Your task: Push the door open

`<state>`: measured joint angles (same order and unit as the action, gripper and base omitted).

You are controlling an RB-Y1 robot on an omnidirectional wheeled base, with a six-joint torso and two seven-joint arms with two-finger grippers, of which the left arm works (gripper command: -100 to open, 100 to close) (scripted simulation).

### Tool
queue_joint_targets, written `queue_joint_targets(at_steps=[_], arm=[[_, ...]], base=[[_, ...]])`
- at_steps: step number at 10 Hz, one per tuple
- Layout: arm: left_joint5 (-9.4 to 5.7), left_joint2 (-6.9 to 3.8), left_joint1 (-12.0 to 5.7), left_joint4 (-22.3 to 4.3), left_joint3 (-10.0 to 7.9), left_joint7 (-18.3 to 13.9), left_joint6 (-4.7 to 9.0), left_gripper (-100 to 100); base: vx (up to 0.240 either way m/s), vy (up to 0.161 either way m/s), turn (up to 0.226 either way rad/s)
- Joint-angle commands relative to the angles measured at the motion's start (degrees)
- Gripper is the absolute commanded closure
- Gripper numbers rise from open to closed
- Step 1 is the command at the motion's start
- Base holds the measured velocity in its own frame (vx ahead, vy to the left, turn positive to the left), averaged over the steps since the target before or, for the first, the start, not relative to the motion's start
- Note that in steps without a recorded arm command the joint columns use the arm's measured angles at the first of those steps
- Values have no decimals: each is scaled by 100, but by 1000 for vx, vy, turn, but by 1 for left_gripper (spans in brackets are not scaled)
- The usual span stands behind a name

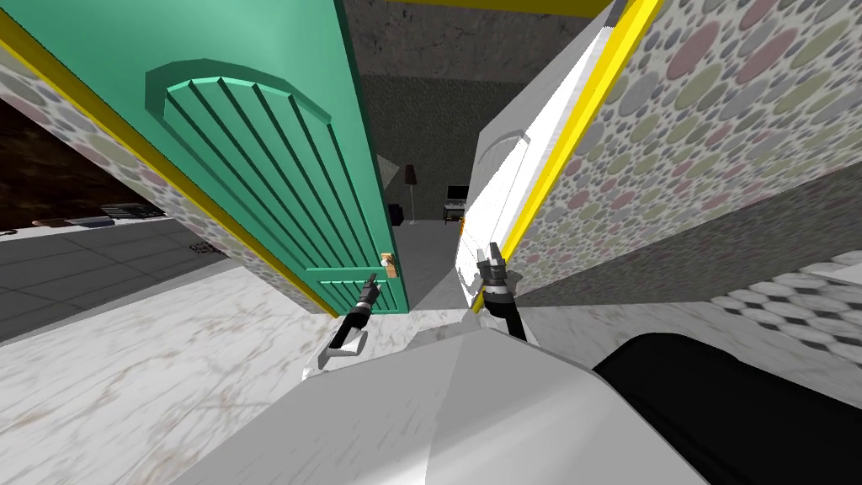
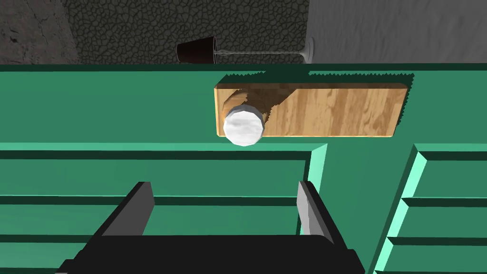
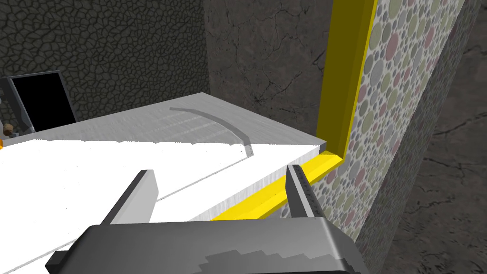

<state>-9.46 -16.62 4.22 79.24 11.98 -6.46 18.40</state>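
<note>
The green door (image 1: 252, 151) stands on my left. My left gripper (image 2: 223, 188) is close in front of it, near its white knob (image 2: 243, 126) on a wooden plate (image 2: 333, 112), fingers spread and holding nothing. Right of the green door, my right gripper (image 1: 492, 253) is also spread, beside the white door (image 1: 505, 194).

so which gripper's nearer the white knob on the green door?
Left. The left gripper, open, faces the green door with the knob just ahead. The right gripper is across the gap, at the white door.
</note>
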Motion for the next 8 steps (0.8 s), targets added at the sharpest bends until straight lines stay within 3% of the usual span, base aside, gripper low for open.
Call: queue_joint_targets(at_steps=[1, 8], arm=[[0, 0, 0, 0, 0, 0, 0, -100], [26, 162, -242, -376, -149, 43, 64, -100]], base=[[32, 67, -18], [185, -14, -36]])
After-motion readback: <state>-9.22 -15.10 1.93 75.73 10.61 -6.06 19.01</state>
